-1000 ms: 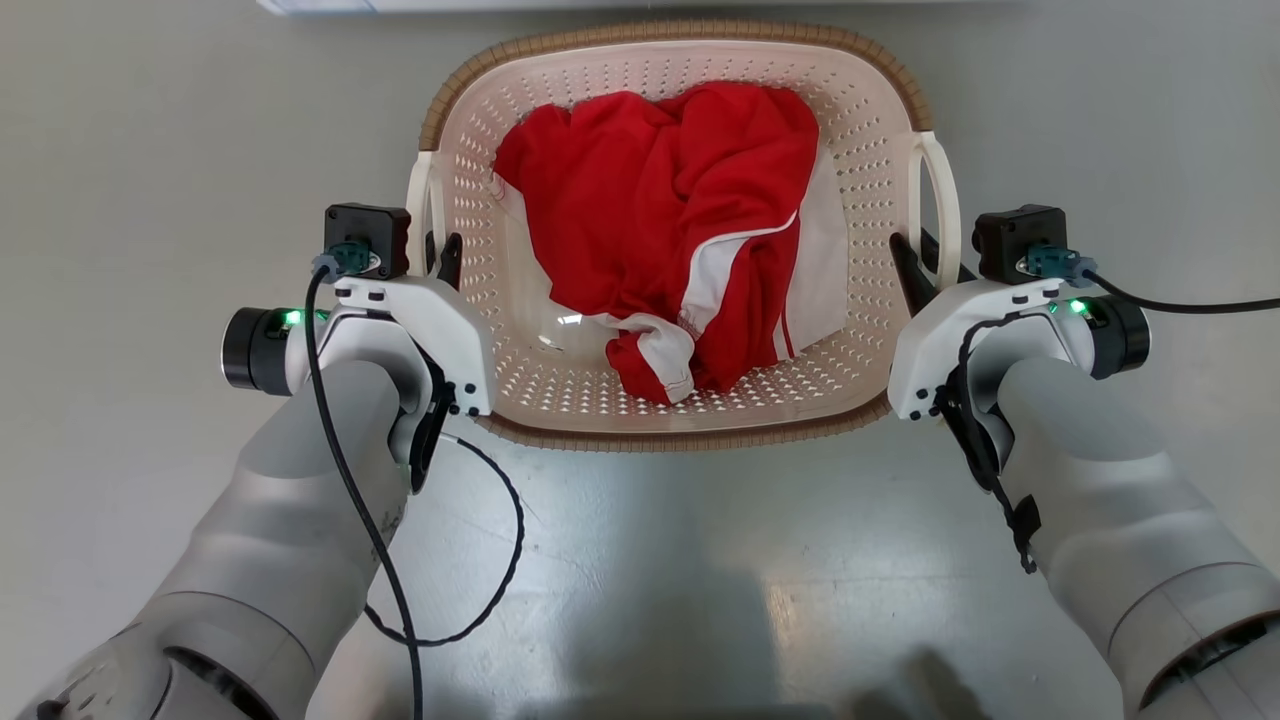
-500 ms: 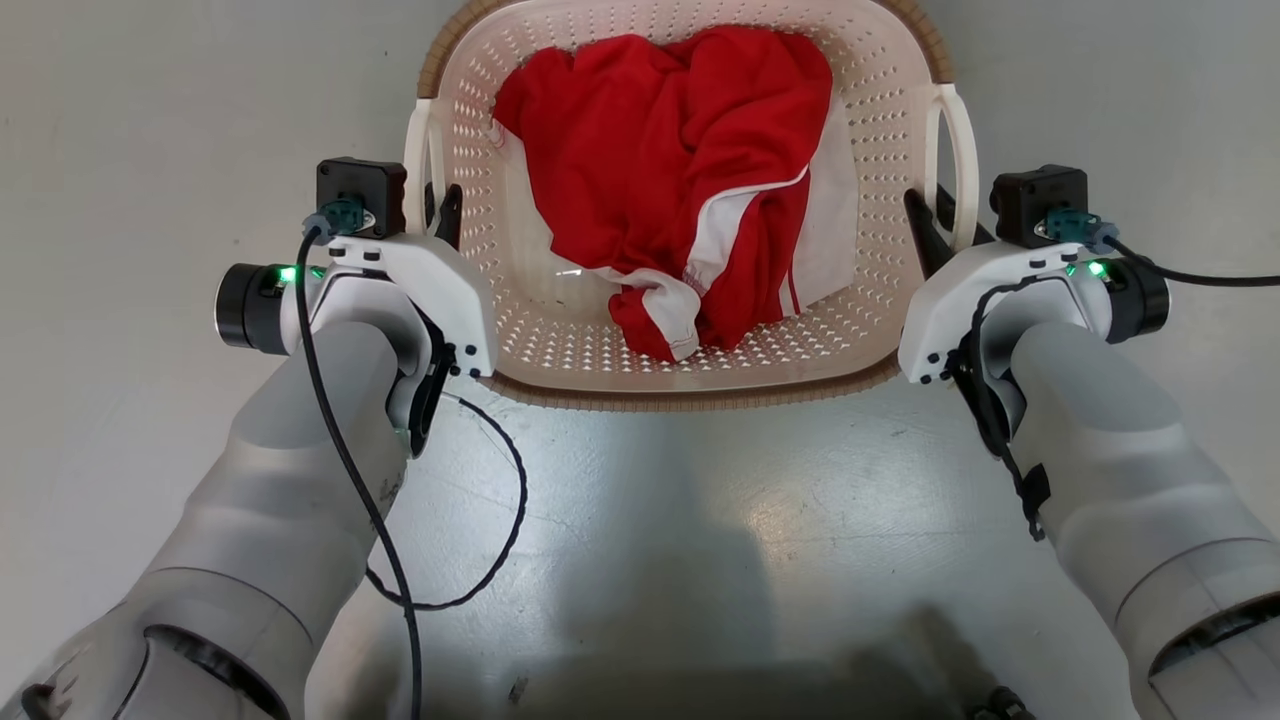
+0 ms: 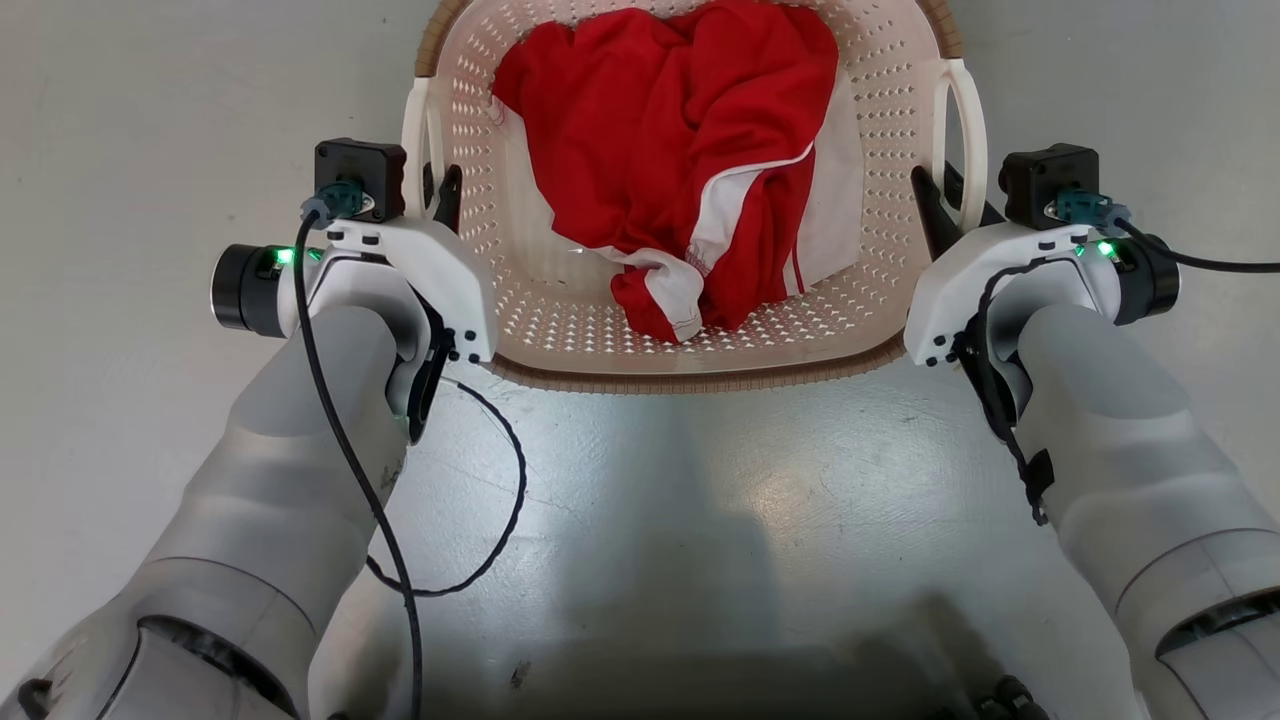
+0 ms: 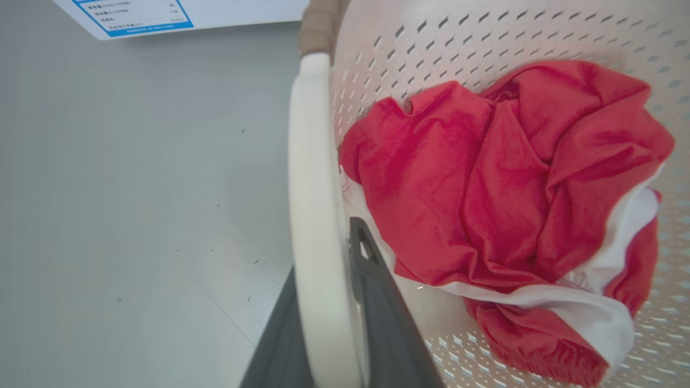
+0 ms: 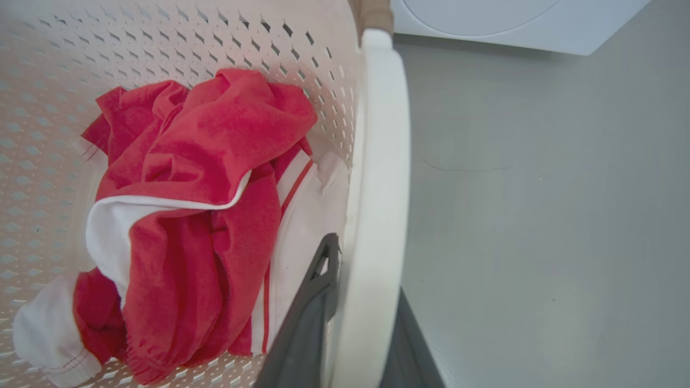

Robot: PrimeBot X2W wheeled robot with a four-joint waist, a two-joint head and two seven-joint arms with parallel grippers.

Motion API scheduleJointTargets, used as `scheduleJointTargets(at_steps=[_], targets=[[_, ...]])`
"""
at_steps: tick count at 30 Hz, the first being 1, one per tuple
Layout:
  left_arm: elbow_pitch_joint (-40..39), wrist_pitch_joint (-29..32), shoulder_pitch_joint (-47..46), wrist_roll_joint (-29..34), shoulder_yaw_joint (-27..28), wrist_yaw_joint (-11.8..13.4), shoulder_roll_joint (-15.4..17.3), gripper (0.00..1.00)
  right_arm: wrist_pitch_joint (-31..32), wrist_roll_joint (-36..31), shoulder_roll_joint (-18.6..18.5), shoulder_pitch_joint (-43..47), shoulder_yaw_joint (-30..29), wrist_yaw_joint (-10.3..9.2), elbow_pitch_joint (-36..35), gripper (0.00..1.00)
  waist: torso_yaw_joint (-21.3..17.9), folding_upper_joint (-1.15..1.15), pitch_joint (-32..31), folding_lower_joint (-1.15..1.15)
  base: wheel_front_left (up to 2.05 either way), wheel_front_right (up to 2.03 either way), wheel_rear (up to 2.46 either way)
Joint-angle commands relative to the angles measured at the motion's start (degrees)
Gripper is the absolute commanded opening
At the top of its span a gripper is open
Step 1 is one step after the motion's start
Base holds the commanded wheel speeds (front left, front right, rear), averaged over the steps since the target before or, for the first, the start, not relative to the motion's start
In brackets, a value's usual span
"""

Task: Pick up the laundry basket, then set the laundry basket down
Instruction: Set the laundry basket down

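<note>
Over grey floor, left gripper and right gripper jaws clamp opposite handles of the cream perforated plastic laundry basket, for balance.

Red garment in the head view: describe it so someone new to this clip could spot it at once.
Over the grey floor, the left gripper and right gripper flank a cream perforated laundry basket with a brown rim. Crumpled inside lies the red garment, its bright red cloth with white trim standing out against the pale plastic walls.
</note>
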Motion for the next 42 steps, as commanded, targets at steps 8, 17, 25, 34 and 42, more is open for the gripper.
scheduleJointTargets(at_steps=[8,17,25,34,42], targets=[[0.2,-0.4,-1.2,2.5,1.6,-1.4,1.0,0.0,-0.8,-2.1,1.1,3.4,-0.7,0.42,-2.3,0.0,0.1,0.0,0.4,0.0,0.0,0.0,0.0],[0.9,-0.4,-1.3,3.7,2.7,-1.7,0.7,0.0,-0.8,-1.3,1.1,4.3,-0.7,0.42,-3.2,0.0,0.1,0.0,0.8,0.0,0.0,0.0,0.0],[1.4,-0.4,-1.4,4.7,3.6,-2.0,0.5,0.0,-0.8,-0.3,1.1,4.5,0.2,0.42,-3.1,0.0,0.1,0.0,1.1,0.0,0.0,0.0,0.0],[2.9,-0.4,-0.8,5.1,4.5,-1.4,0.1,1.0,0.1,1.0,1.1,5.0,0.0,0.42,-2.1,1.0,0.0,0.0,0.7,0.0,0.0,0.0,0.0],[3.7,-0.4,1.6,5.5,5.2,-0.8,1.2,1.0,-0.5,4.9,1.1,8.8,2.2,0.42,-4.5,1.0,-0.7,0.0,-2.9,0.0,0.0,0.0,0.0]])
